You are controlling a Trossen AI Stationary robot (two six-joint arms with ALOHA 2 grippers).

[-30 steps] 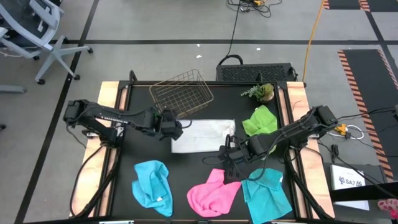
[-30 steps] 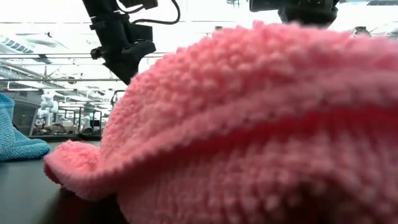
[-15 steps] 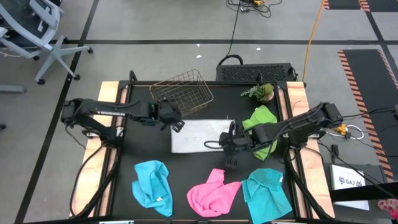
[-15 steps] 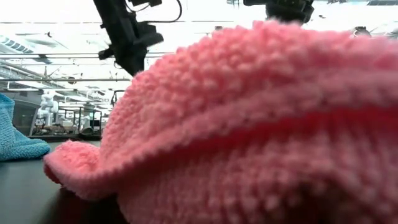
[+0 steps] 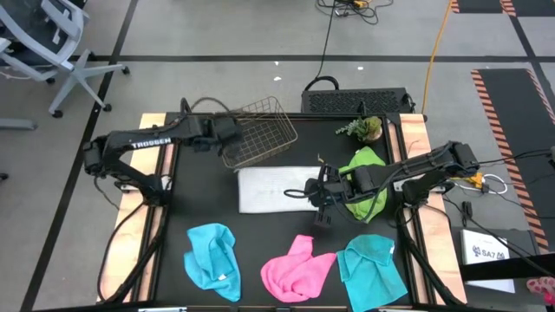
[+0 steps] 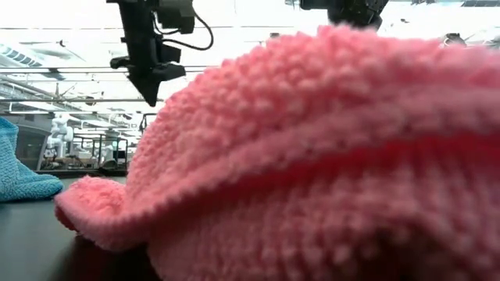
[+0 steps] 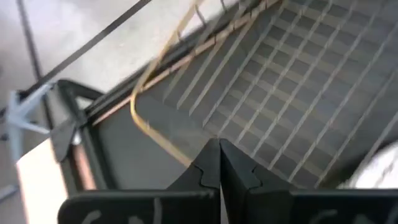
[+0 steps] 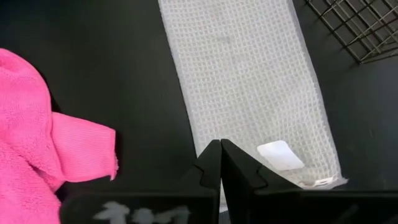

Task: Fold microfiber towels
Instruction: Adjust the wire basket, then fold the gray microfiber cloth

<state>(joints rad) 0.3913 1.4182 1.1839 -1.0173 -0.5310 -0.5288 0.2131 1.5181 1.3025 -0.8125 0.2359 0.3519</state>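
Lying flat and folded, the white towel [image 5: 279, 188] looks soft, light, best pinched at a corner; both jaws pressed together, empty.

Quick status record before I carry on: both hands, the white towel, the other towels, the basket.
left hand: shut, holds nothing, above the copper wire basket
right hand: shut, empty, by the white towel's right edge
white towel: folded flat, table centre
lime green towel: crumpled, under the right arm
cyan towels: crumpled, front left and front right
pink towel: crumpled, front centre
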